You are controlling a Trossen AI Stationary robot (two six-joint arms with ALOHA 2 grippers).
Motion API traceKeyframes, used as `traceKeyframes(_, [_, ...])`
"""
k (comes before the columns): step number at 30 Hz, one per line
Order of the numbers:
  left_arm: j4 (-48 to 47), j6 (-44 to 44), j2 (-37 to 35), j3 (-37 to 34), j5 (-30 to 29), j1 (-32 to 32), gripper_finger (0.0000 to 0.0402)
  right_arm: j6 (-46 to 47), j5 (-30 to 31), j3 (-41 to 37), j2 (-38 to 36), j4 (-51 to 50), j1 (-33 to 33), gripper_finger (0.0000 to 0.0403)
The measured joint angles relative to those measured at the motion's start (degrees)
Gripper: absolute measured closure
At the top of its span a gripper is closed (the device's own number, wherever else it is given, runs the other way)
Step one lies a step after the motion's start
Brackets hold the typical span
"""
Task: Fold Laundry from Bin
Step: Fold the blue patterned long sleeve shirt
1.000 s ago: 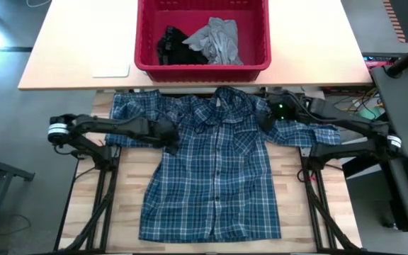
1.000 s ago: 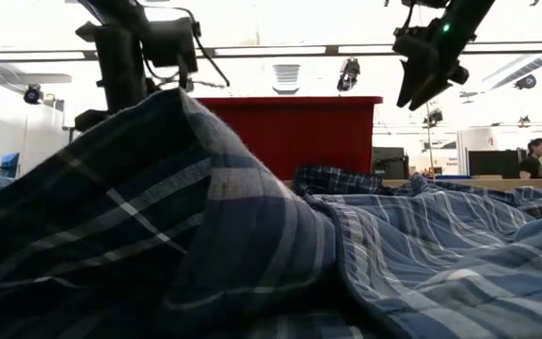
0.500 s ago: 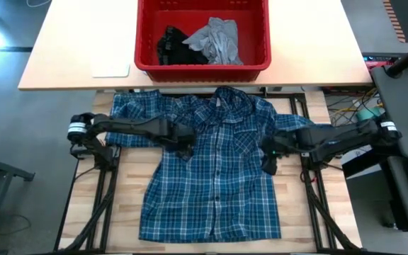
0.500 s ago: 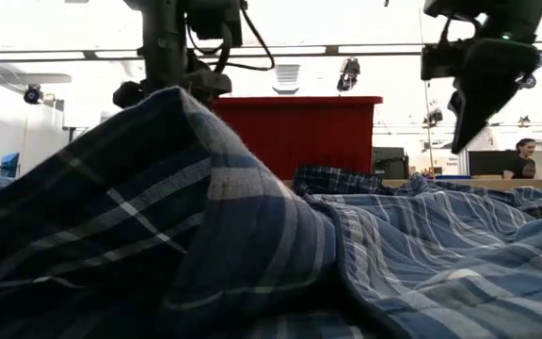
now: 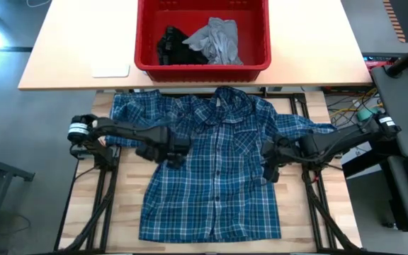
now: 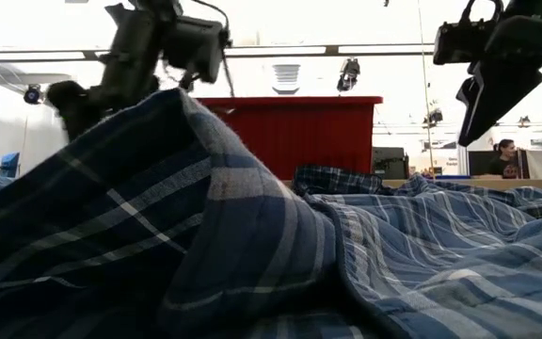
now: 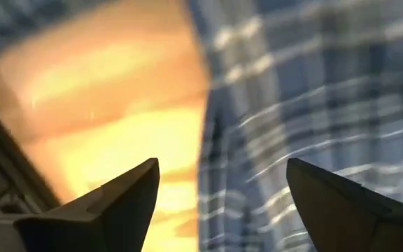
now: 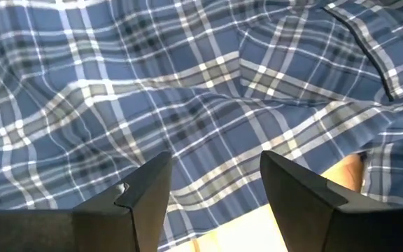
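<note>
Both arms have dropped down the shirt [image 5: 214, 170]; left gripper [image 5: 170, 157] and right gripper [image 5: 270, 170] spread, empty, risking one-layer grabs.

Plaid shirt [image 5: 214, 170] lies spread on the wooden table [image 5: 129, 205].

A fold of the plaid shirt [image 6: 158, 235] hides the red bin's [image 6: 299, 132] base.

- Grey floor [image 5: 20, 177] lies on the left of the pale wood counter [image 5: 296, 227].
- Long ceiling lights [image 6: 280, 49] run across the far room — bright, white.
- A seated person [image 6: 502, 158] shows far right, by monitors [image 6: 483, 163].
</note>
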Motion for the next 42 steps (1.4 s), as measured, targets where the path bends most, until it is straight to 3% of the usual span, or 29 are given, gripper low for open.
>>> traceKeyframes(6, [7.8, -1.5, 0.0, -6.7, 3.0, -1.5, 0.0137, 0.6, 0.4, -1.1, 0.1, -0.1, 0.5, 0.0188])
traceKeyframes(10, [13.4, -3.0, 0.0, -7.0, 2.8, -1.6, 0.0161, 1.1, 0.4, -1.1, 0.1, 0.0, 0.5, 0.0188])
traceKeyframes(15, [13.4, -2.9, 1.1, -8.6, 1.3, -1.3, 0.0195, 0.5, 0.4, -1.1, 0.1, 0.0, 0.5, 0.0188])
traceKeyframes(18, [14.4, -2.6, 1.7, -8.9, 1.0, -1.2, 0.0249, 0.4, 0.4, -1.1, 0.1, 0.0, 0.5, 0.0188])
traceKeyframes(23, [17.6, -1.3, 1.3, -7.5, 1.1, -1.1, 0.0384, -0.9, 0.3, -1.1, 0.1, 0.0, 0.5, 0.0188])
traceKeyframes(27, [12.3, 1.8, -1.3, -2.1, 0.9, -0.6, 0.0392, -0.8, 0.3, -1.1, -0.6, -0.1, 1.5, 0.0188])
traceKeyframes(31, [-0.3, 6.2, -4.9, 4.2, -2.7, -0.3, 0.0400, 2.6, -0.8, -0.7, -1.2, 0.1, 4.7, 0.0188])
traceKeyframes(34, [-8.4, 8.5, -8.1, 4.0, -3.7, 0.9, 0.0401, 6.3, -2.1, -0.7, 0.0, 0.0, 8.5, 0.0188])
traceKeyframes(42, [0.7, 5.9, -18.1, -6.7, -4.0, 0.8, 0.0387, 18.2, -2.2, 1.5, 5.7, -0.1, 17.3, 0.0188])
